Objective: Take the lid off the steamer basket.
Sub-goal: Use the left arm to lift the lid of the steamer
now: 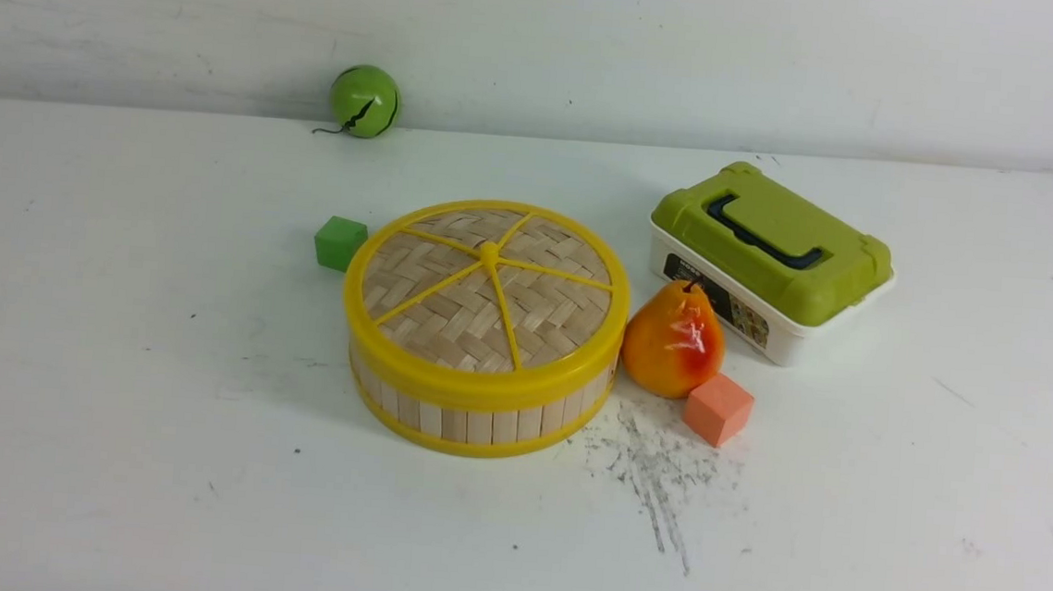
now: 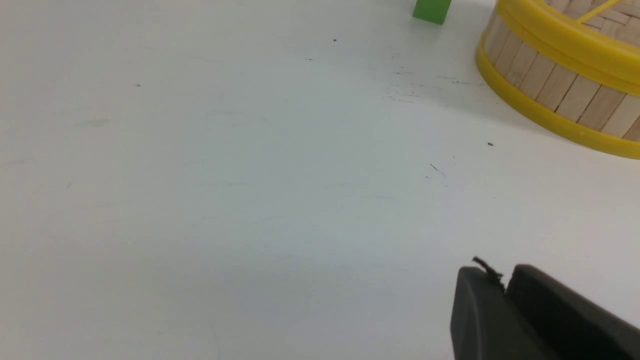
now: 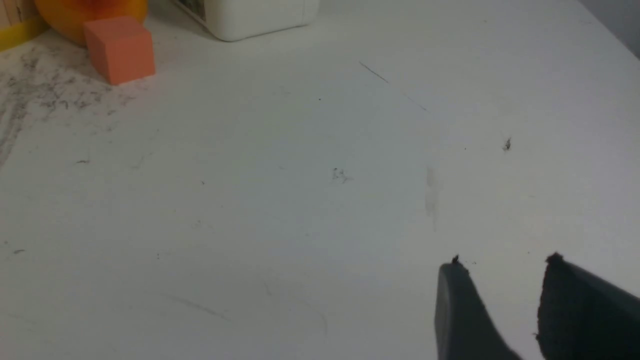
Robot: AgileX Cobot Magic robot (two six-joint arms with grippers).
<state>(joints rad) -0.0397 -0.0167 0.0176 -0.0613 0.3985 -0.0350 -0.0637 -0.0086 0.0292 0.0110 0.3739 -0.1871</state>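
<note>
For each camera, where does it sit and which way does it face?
Front: between the arms, facing forward at the basket, lid on; no arm shows.
Left wrist: low over the table, facing the basket and green cube; shut left gripper shows.
Right wrist: low, facing the orange cube and pear; open right gripper shows.
Front and left wrist share basket and green cube.

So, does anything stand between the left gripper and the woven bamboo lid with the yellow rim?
Nothing visible does. Only bare white table lies between the left gripper and the round wooden-slat steamer basket that carries the woven bamboo lid. The small green cube stands beside the basket, off that path, and nothing rests on the lid.
</note>
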